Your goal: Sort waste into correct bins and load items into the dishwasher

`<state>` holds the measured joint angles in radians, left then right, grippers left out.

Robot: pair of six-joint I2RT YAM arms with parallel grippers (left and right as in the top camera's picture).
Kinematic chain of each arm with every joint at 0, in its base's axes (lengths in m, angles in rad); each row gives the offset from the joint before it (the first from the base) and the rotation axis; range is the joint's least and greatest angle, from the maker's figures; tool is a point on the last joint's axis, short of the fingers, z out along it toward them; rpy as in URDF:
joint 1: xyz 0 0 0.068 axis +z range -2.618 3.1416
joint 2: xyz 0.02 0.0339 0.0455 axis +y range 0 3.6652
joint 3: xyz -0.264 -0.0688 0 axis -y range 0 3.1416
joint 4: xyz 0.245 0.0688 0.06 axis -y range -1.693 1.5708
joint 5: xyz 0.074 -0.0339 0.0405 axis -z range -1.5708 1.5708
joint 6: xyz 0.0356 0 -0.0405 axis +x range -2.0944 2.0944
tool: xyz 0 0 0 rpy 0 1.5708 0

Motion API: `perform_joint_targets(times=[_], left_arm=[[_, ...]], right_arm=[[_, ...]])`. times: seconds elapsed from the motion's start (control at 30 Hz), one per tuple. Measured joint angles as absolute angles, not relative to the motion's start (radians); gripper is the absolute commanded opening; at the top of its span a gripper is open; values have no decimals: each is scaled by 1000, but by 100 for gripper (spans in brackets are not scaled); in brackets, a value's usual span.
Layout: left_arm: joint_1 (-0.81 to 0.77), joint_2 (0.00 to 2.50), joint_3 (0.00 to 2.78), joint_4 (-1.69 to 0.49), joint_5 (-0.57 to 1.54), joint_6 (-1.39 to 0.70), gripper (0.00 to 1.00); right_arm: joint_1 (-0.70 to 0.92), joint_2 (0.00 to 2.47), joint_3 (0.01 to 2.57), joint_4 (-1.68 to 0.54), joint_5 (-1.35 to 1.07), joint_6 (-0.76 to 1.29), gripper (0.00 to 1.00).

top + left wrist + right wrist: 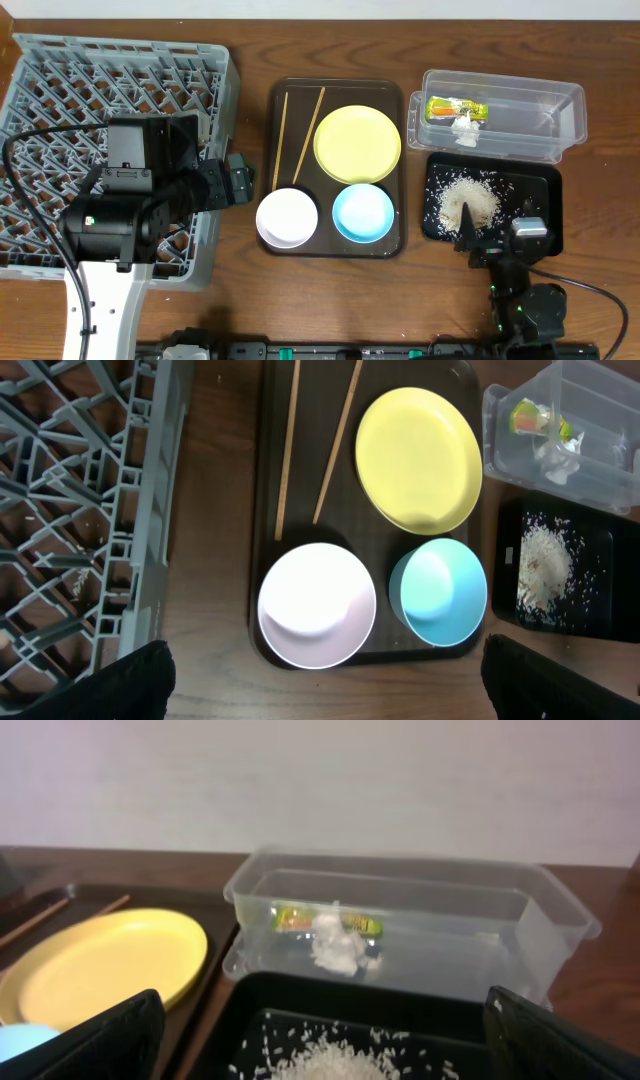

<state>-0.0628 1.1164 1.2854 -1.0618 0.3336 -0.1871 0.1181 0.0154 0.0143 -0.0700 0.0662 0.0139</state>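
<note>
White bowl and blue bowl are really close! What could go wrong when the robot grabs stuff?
The white bowl sits close beside the blue bowl, so a finger of the open left gripper might bump the blue one. The two chopsticks are thin and lie flat on the brown tray, so they may slip or be hard to pinch.

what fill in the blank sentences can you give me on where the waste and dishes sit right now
1. The snack wrapper and the white scrap lie inside the ____ plastic tub.
2. The rice crumbs are heaped in a shallow tray whose colour is ____.
3. The two chopsticks lie on the serving tray, left of the ____ plate.
4. The white bowl sits beside a second bowl coloured light ____.

Missing words: clear; black; yellow; blue
</note>
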Motion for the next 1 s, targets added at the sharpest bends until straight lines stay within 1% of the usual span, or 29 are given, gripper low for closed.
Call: perform_joint_targets(times=[0.77, 0.93, 0.97, 1.0], left_arm=[[-63, 1116, 1285, -1062, 334, -187, 98], [-63, 1116, 1285, -1052, 373, -218, 98], [-63, 1116, 1285, -1034, 384, -224, 100], [-66, 1116, 1285, -998, 394, -233, 97]], right_arm=[[118, 13, 9, -67, 66, 14, 99], [118, 13, 9, -67, 66, 14, 99], [118, 13, 9, -67, 66, 14, 99], [118, 13, 9, -67, 66, 14, 99]])
